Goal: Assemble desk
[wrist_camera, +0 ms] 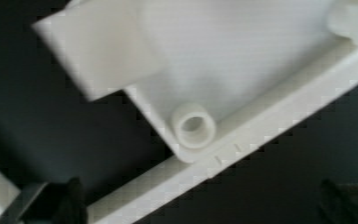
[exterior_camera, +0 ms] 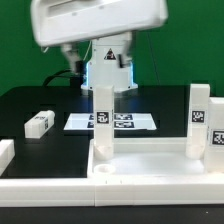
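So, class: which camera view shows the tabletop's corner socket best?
The wrist view: the corner socket appears large, seen from above, as an open ring at the tabletop rim. The exterior view shows that socket only small and side-on.

White robot arm (exterior_camera: 108, 62) with a blurred pale casing, black cables, and dark fingers (wrist_camera: 48, 200).

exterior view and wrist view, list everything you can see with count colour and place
tabletop: one, white, rimmed, front of the exterior view; a corner socket shows in the wrist view
upright legs: three, white, tagged, standing on the tabletop, one near the middle, two at the exterior view's right
loose leg: one, white, lying on the table at the exterior view's left
marker board: one, white with black tags, flat behind the tabletop
table: one, black
arm: one, white, at the back
tool: one, dark fingers, open, holding nothing
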Robot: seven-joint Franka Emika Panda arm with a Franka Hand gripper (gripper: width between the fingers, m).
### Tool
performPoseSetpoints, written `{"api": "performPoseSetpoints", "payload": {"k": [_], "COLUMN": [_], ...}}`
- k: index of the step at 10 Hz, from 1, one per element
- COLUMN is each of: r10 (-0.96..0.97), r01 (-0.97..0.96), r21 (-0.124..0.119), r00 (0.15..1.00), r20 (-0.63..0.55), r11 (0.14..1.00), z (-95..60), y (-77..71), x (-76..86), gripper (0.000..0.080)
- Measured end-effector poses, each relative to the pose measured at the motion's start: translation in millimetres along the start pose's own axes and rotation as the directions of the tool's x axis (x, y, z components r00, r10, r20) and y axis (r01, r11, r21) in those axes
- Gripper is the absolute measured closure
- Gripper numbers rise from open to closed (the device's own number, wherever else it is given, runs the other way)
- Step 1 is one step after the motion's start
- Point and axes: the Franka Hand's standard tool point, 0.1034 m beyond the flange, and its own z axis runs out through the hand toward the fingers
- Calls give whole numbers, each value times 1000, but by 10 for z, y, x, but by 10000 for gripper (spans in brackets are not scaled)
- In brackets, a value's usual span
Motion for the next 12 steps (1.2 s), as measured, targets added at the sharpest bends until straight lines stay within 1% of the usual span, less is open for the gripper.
{"api": "performPoseSetpoints", "payload": {"k": [1,2,3,4,5,6,7,8,9,10,11,12], "r10": [-88,-168,-201,-182,-185,-184,-190,-177,-157,-144,-130,-113], "r01": [88,168,202,183,186,185,191,178,162,160,150,134], "r21": [-5,-12,-22,-21,-10,-9,7,20,14,-1,-7,-2], "r00": [996,985,979,983,981,981,972,954,930,897,880,847], "r20": [6,27,33,37,61,65,137,243,332,417,456,519], "r11": [996,986,979,983,983,983,982,984,987,987,989,991], "z": [-7,23,76,89,91,95,137,295,500,675,793,799], "y": [219,533,692,668,643,647,666,823,1043,1263,1408,1445], "x": [19,15,21,13,-11,-12,-85,-110,-114,-193,-287,-421], "gripper": [150,150,150,150,150,150,150,150,150,150,150,150]}}
